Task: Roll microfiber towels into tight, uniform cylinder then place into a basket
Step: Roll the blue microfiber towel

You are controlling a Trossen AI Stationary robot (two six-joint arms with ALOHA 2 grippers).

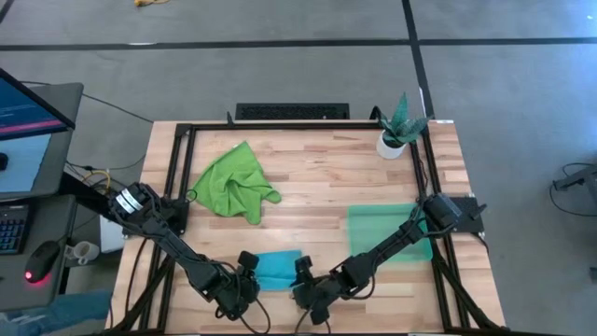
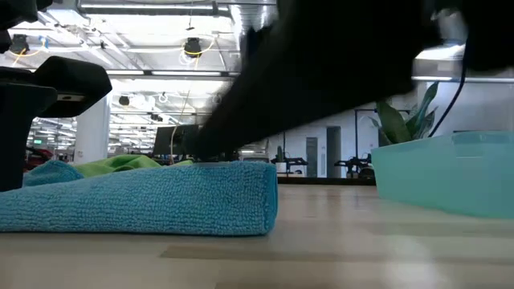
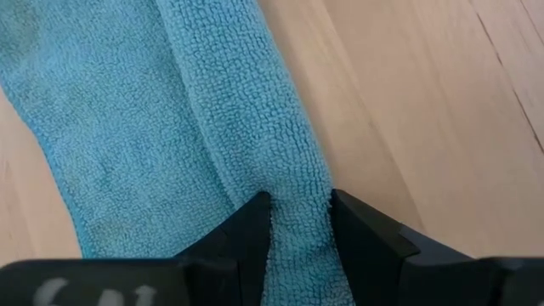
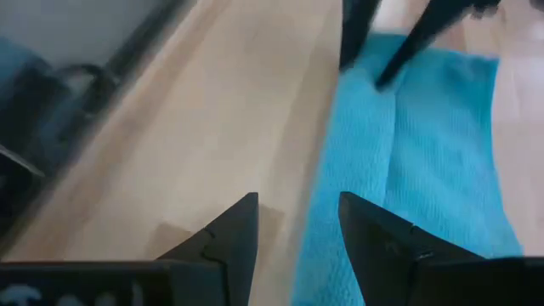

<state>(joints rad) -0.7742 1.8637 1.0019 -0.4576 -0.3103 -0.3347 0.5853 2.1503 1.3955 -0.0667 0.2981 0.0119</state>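
The sky-blue towel [image 1: 278, 269] lies near the table's near edge, with one long edge rolled into a thick fold [image 2: 241, 197]. My left gripper [image 1: 244, 273] is part open around that fold at the towel's left end. My right gripper [image 1: 303, 282] is open and low at the towel's right end, with the towel's edge [image 4: 319, 246] between its fingers. The lime-green towel [image 1: 233, 182] lies crumpled at the far left of the table. The teal basket [image 1: 387, 233] stands on the table at the right, under my right arm. My left gripper has the blue towel's rolled fold [image 3: 297, 204] between its two fingers, at the roll's left end. The fingers lie along the roll. The part between them is several layers thick, and the towel rests on the table. Whether my right gripper touches the towel, I cannot tell.
A small white pot with a green plant [image 1: 396, 135] stands at the far right corner. A black frame [image 1: 173, 177] runs around the table's edges. Bare wood lies between the two towels and in front of the basket [image 2: 442, 172].
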